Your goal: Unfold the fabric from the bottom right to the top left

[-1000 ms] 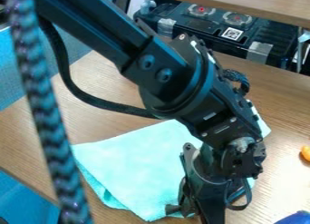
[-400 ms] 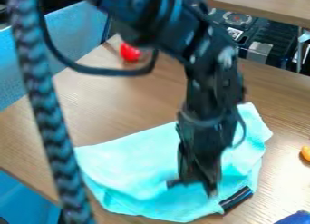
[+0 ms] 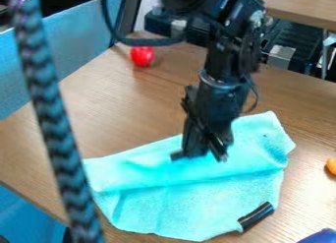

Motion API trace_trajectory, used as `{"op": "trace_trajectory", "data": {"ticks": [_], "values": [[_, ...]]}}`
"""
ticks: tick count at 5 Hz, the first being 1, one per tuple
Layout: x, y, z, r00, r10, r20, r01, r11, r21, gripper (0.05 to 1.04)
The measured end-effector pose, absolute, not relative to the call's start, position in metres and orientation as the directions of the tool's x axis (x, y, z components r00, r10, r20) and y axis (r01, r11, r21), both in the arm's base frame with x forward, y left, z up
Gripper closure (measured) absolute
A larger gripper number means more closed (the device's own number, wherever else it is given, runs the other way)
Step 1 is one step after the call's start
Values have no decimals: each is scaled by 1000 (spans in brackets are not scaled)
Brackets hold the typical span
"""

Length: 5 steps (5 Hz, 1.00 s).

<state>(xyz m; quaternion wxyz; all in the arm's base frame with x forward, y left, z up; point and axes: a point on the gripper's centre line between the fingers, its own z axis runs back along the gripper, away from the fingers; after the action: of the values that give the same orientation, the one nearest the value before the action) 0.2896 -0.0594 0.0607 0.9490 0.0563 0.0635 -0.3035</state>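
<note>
Black two-finger gripper (image 3: pixel 199 157) over creased turquoise cloth (image 3: pixel 197 202)
Cannot tell its grip; short black cylinder (image 3: pixel 256 217) at the cloth's lower right.

End effector (image 3: pixel 199 156) moved up view, away from near edge of cloth: first low at its bottom right part, then over its lower middle, now over upper part near far edge. Arm drawn back toward top edge with it. Turquoise cloth (image 3: pixel 190 207) opened further: folded layer shifted up view, its crease (image 3: pixel 190 180) now running across middle, broad lower area uncovered and spread flatter. Black cylinder (image 3: pixel 256 216) at cloth's lower right edge and red round object (image 3: pixel 142 56) at table's far side, both unseen in earliest frame, now in sight.
</note>
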Motion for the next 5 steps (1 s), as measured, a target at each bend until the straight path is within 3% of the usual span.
{"op": "trace_trajectory", "data": {"ticks": [2,5], "values": [[313,-31,56,836,-484,-257,523,845,111,1028],[357,16,66,876,-417,-240,461,872,166,1028]]}}
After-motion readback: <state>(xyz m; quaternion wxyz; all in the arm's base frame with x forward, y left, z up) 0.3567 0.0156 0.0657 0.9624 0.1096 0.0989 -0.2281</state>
